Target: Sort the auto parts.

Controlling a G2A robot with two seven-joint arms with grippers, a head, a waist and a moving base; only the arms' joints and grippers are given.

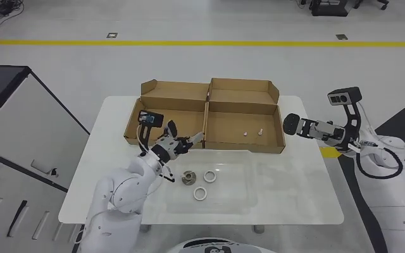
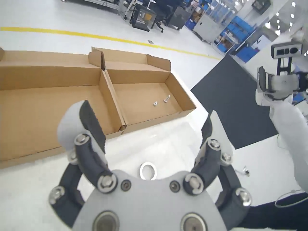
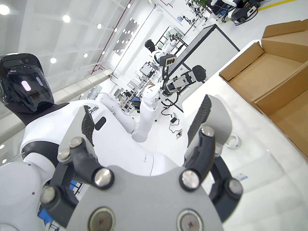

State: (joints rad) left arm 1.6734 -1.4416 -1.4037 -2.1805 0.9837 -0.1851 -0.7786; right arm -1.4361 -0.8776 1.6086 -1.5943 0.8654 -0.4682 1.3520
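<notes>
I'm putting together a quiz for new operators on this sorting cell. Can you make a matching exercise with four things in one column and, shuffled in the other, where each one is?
Things
1. two bolts
2. white rings
3. left gripper
4. right gripper

Places
A. beside the outer side wall of the right-hand box
B. in the clear tray, in front of the boxes
C. on the right-hand box's floor
D. over the near edge of the left-hand box

Pairs: 1-C, 2-B, 3-D, 4-A
</notes>
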